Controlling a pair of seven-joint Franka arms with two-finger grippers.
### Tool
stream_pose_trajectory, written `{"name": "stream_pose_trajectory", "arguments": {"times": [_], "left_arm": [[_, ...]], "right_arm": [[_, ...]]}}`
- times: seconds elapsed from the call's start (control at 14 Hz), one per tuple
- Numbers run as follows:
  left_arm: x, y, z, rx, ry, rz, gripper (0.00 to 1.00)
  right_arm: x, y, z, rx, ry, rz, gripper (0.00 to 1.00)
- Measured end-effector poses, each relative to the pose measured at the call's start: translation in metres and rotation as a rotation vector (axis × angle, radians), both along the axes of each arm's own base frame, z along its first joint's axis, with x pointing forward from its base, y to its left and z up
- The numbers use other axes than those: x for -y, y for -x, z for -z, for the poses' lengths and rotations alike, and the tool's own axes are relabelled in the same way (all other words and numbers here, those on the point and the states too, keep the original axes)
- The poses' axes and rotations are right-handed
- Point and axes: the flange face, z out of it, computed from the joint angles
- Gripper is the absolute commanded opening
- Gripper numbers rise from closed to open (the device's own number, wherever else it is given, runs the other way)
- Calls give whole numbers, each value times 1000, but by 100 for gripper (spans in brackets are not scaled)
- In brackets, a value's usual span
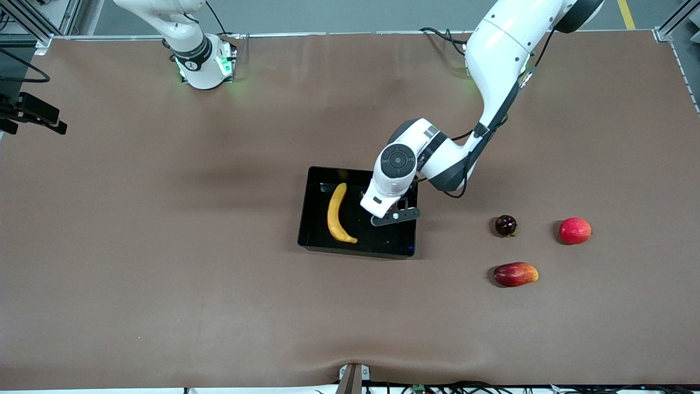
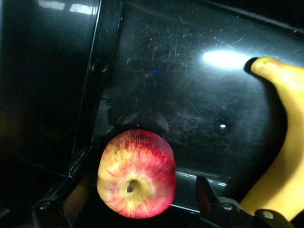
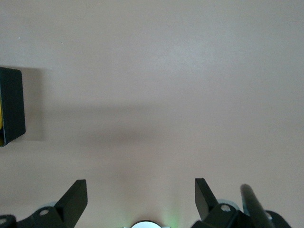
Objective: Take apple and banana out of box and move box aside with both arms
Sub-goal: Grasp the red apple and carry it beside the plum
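Note:
The black box [image 1: 355, 250] sits mid-table with the yellow banana [image 1: 337, 213] lying in it. My left gripper [image 1: 395, 214] is above the box, at the end toward the left arm. In the left wrist view the red-and-yellow apple [image 2: 137, 174] rests on the box floor [image 2: 190, 85] below the open left gripper [image 2: 140, 187]. The banana [image 2: 285, 142] lies beside it. In the front view the hand hides the apple. My right gripper [image 3: 141, 186] hangs open over bare table, with a corner of the box [image 3: 12, 107] at the edge of its view.
Three more fruits lie toward the left arm's end of the table: a dark maroon round one [image 1: 506, 225], a round red one [image 1: 575, 230] and an oblong red-yellow one [image 1: 515, 274] nearest the front camera. The right arm's base [image 1: 202, 60] stands at the table's back edge.

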Motion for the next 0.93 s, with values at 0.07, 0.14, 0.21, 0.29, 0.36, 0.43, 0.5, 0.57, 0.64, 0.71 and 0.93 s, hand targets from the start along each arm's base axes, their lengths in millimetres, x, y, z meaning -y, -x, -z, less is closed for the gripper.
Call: {"name": "stream_pose_trajectory", "arguments": {"times": [0.07,0.14,0.21,0.29,0.36,0.43,0.5,0.57,0.64,0.71,0.93], "left_arm": [[0,1,4,-4,-4,3,44],[0,2,7,-4,-9,7,11],[0,2,8,-3,-12,10,0],[0,1,7,0,-11,11,0],[1,-1,4,5,-8,11,0],[2,-3,-1,14,-4,10,0],[3,-7,-13,28,0,10,0],[3,-11,-32,43,0,8,0],[0,-17,-61,68,1,4,0],[-9,-24,-97,99,2,-1,0],[-73,-49,-201,181,-3,11,0]], "right_arm": [[0,0,0,0,0,1,100],[1,0,0,0,0,1,100],[1,0,0,0,0,2,100],[1,0,0,0,0,2,100],[1,0,0,0,0,2,100],[1,0,0,0,0,2,100],[1,0,0,0,0,2,100],[1,0,0,0,0,2,100],[1,0,0,0,0,2,100],[1,0,0,0,0,2,100],[1,0,0,-1,-1,2,100]]}}
